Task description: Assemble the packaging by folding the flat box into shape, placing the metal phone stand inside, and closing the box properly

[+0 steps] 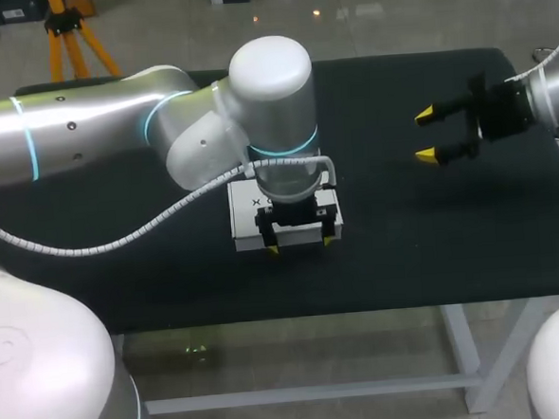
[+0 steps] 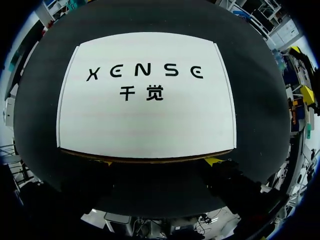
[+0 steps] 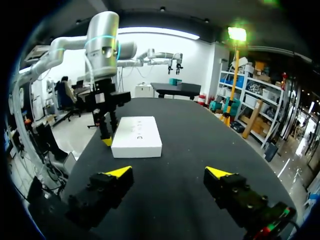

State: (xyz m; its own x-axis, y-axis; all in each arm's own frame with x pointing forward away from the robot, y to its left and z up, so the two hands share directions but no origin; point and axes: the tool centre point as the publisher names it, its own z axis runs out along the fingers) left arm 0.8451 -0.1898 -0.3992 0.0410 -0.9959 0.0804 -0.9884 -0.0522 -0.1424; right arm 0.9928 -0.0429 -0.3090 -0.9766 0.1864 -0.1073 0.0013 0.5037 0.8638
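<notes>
Closing step, seemingly. Left hand (image 1: 300, 246) spread at near edge of shut white box (image 2: 150, 125), grasping nothing; right hand (image 1: 426, 135) released, well apart. Next: press lid flush.

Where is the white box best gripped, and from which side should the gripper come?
Probably the two long side walls, from above, with the fingers spanning the shorter width. The white box lies flat on the table, so nothing fits under it, and its long side looks wider than the opening of the left gripper.
</notes>
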